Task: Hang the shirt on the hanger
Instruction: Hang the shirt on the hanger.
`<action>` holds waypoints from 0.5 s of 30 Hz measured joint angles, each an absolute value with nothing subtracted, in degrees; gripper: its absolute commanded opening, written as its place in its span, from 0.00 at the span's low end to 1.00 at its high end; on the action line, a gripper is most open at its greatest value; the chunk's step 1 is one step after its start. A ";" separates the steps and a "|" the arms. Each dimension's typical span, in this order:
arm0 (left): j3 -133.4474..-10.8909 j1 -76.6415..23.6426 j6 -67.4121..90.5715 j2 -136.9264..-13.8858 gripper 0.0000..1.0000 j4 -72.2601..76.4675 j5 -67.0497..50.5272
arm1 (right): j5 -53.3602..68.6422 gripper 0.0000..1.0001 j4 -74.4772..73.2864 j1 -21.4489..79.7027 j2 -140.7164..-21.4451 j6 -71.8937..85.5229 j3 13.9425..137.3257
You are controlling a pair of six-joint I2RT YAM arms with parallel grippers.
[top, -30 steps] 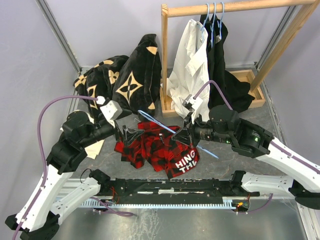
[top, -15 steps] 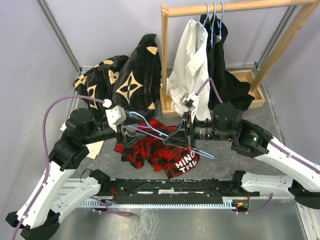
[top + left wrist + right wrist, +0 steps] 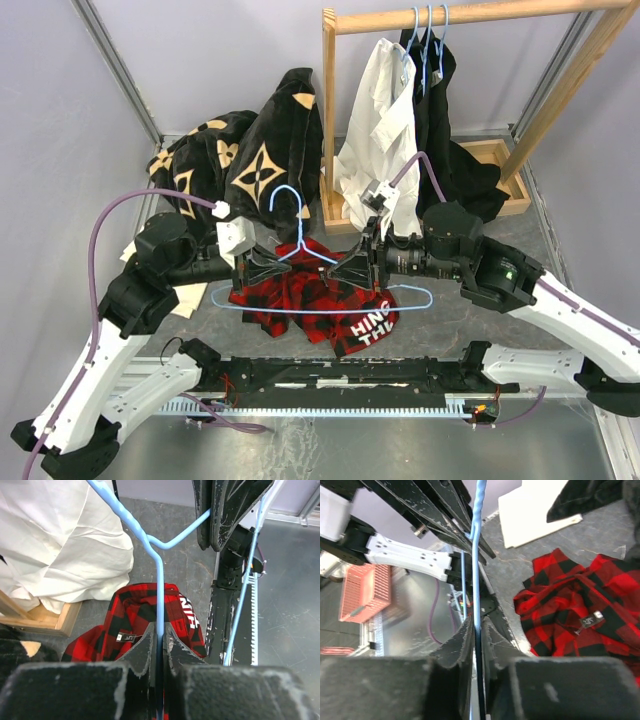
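You've got plain lilac walls [image 3: 60, 150] L, R & rear, w/ metal corner struts [image 3: 118, 70]. Tabletop [image 3: 565, 240] is mottled grey. Pale wooden clothes rail [image 3: 500, 12] stands back R, its wooden base frame [image 3: 521, 195] resting on the top. Light's even, shadows soft.

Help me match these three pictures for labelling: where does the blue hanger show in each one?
Top external: the hanger is at centre frame, hook pointing up the picture.
Left wrist: its wire runs up the middle, branching near the top.
Right wrist: its wire runs upright, just left of centre.
Shared landmark: the shirt, red plaid, seen in all three.
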State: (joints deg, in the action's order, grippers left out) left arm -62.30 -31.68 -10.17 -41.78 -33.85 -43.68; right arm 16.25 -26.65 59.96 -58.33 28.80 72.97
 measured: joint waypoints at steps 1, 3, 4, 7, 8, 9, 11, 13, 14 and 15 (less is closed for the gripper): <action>-62.30 -31.68 -10.17 -41.80 0.03 -34.02 -43.66 | 15.79 0.32 -27.57 60.01 -58.63 27.88 73.60; -62.30 -31.68 -10.15 -41.85 0.03 -34.24 -43.44 | 14.72 0.42 -29.93 60.01 -59.35 25.45 75.09; -62.33 -31.68 -10.15 -41.85 0.03 -34.24 -43.16 | 14.41 0.46 -31.18 60.01 -59.75 24.29 75.83; -62.37 -31.62 -10.15 -41.87 0.03 -34.30 -42.78 | 13.30 0.52 -34.83 60.01 -60.75 20.21 77.97; -62.43 -31.62 -10.17 -41.89 0.03 -34.39 -42.63 | 13.06 0.53 -35.62 60.01 -60.93 19.09 78.41; -62.57 -31.62 -10.15 -41.95 0.03 -34.44 -42.57 | 12.88 0.54 -36.51 60.01 -61.10 17.78 78.85; -62.89 -31.62 -10.15 -42.17 0.03 -34.65 -42.54 | 12.73 0.56 -38.48 60.01 -61.45 15.20 79.83; -63.11 -31.62 -10.13 -42.54 0.03 -34.74 -42.50 | 12.60 0.57 -40.12 60.01 -61.84 12.23 80.75; -63.16 -31.62 -10.13 -42.76 0.03 -34.92 -42.48 | 12.47 0.58 -40.62 60.01 -61.98 11.05 80.97; -63.18 -31.62 -10.11 -43.11 0.03 -35.18 -42.48 | 12.21 0.59 -41.12 60.01 -62.02 9.65 81.06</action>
